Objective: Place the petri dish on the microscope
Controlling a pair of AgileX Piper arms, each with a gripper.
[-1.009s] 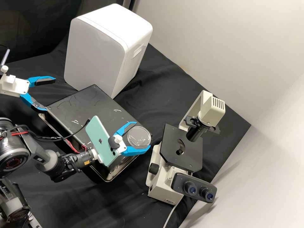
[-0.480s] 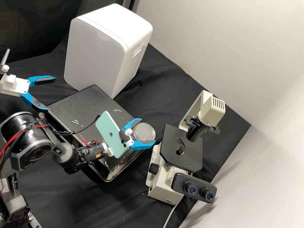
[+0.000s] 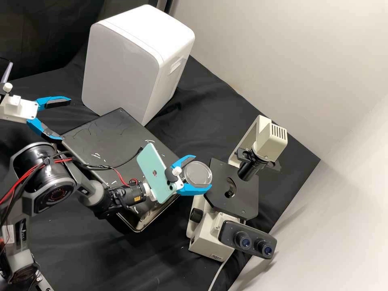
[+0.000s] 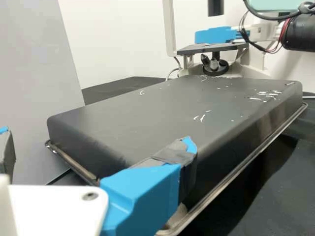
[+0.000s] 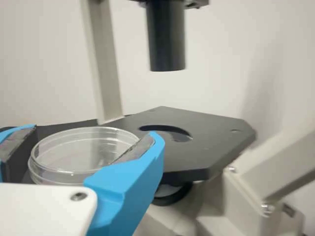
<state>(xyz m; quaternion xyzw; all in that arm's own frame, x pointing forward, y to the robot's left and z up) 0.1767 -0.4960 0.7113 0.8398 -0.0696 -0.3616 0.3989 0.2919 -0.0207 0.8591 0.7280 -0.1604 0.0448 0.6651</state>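
1. Your right gripper (image 3: 199, 173), frame centre: fingers clamped on the dish (image 3: 196, 172); dish held just beside the left edge of the microscope (image 3: 242, 198) stage.
2. Your left gripper (image 3: 60, 119), far left: fingers apart, by the tray (image 3: 109, 137) corner.

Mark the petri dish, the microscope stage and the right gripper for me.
petri dish (image 3: 196, 173): high view, centre of its clear top.
microscope stage (image 3: 242, 198): high view, bare black plate beside the hole.
right gripper (image 3: 201, 172): high view, midway between its blue fingertips, around the dish.
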